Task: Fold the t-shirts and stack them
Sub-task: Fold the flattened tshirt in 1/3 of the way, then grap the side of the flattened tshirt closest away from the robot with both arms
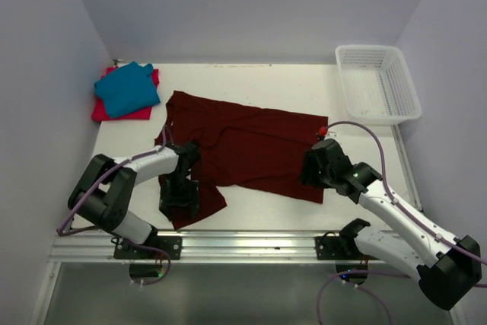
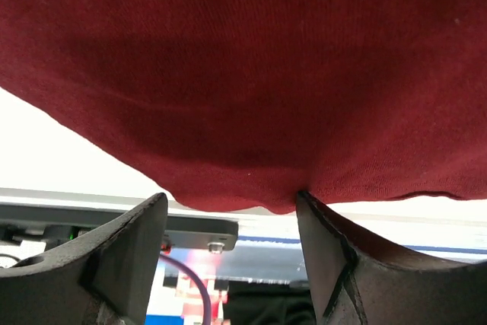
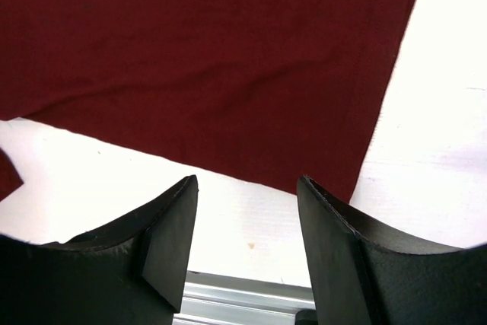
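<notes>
**Maroon t-shirt spread flat, both grippers at its near edge**

Maroon t-shirt (image 1: 251, 146): lies open on the middle of the worktop (image 1: 259, 81). Its long axis runs left to right, roughly parallel to the near edge, with the right end sitting slightly nearer. A straight edge faces the worktop's right side. At the left end, one flap reaches toward the far-left corner and another toward the near edge. The neck opening cannot be made out.

Left gripper (image 1: 179, 188): sits over the near-left flap. In the left wrist view the fingers stand apart and are not clamped. The cloth's rounded edge comes down to the fingertips and touches one of them, and the near-edge rail (image 1: 243, 241) shows through the gap.

Right gripper (image 1: 313, 169): at the shirt's near-right corner. In the right wrist view the fingers are spread, with bare worktop between them, and nothing is grasped. The cloth corner lies just beyond one fingertip.

Teal t-shirt (image 1: 128, 89): folded, lying on top of the red-pink t-shirt (image 1: 101, 110) at the far-left corner, a small gap away from the maroon one.

White mesh basket (image 1: 378, 118): stands at the far-right corner.
</notes>
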`<move>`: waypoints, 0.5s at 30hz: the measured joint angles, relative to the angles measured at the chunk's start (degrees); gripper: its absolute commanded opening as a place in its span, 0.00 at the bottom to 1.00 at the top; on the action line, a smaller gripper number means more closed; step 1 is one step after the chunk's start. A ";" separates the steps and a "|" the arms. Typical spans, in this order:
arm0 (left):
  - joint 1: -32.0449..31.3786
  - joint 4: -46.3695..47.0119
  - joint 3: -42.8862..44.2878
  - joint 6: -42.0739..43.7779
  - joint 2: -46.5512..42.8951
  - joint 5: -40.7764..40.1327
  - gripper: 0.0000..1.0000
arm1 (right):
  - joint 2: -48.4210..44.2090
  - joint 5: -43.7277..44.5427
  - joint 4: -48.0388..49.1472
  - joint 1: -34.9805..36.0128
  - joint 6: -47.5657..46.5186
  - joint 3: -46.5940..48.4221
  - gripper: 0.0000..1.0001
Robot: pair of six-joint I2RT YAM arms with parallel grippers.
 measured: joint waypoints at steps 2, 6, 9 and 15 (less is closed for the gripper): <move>0.00 -0.61 0.39 0.22 1.31 0.20 0.66 | -0.85 0.79 -0.57 0.00 0.15 0.00 0.56; -0.07 -1.14 0.96 1.01 4.11 2.16 0.46 | -1.49 2.14 -1.62 0.00 0.57 0.00 0.40; -0.37 -1.20 0.94 1.62 4.50 2.99 0.26 | -0.98 2.97 -2.38 0.00 1.51 0.00 0.32; -0.59 -1.03 0.94 2.78 4.13 3.43 0.00 | 3.91 5.18 -3.04 0.00 3.74 -0.07 0.25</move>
